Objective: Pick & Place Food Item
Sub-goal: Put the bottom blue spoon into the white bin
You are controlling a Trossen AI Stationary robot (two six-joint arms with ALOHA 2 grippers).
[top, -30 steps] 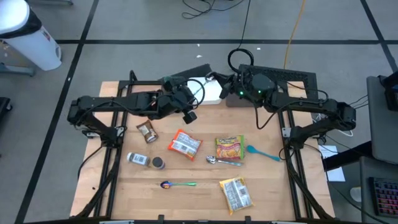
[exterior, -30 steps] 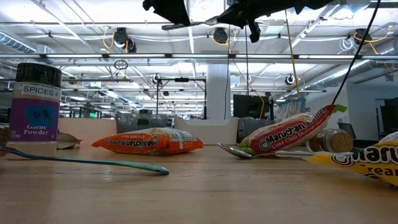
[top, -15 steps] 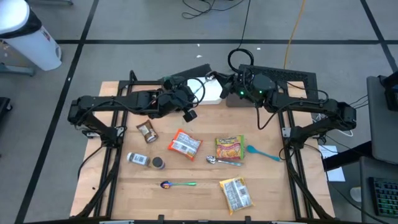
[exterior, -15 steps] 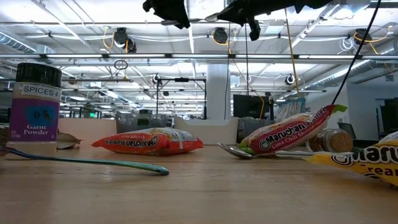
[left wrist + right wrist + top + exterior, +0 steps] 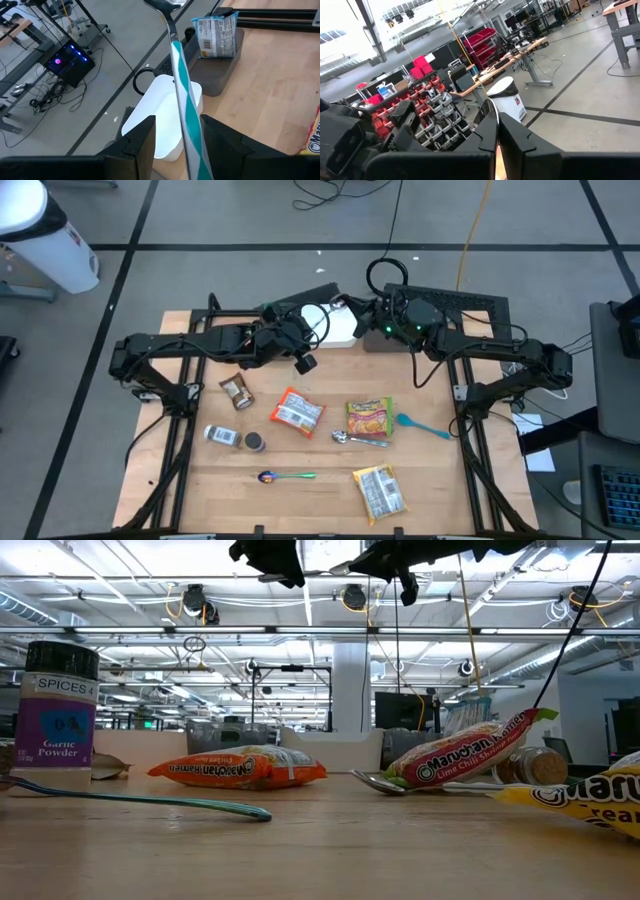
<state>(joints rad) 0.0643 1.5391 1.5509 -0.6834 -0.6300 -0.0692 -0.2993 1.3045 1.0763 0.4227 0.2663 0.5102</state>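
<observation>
One teal-handled spoon clenched in the right tool above the white bin; right tool closed.

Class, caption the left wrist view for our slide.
Right hand holds a teal-handled spoon above the white bin.

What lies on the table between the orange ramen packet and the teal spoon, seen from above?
The yellow ramen packet lies between the orange ramen packet and teal spoon, with a metal spoon beside it, in the high view.

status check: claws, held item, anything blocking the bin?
Left claw part open around teal-handled metal spoon, raised over white rectangular bin. Right claw shut, holding the spoon, raised nearby. Bin unobstructed.
</observation>
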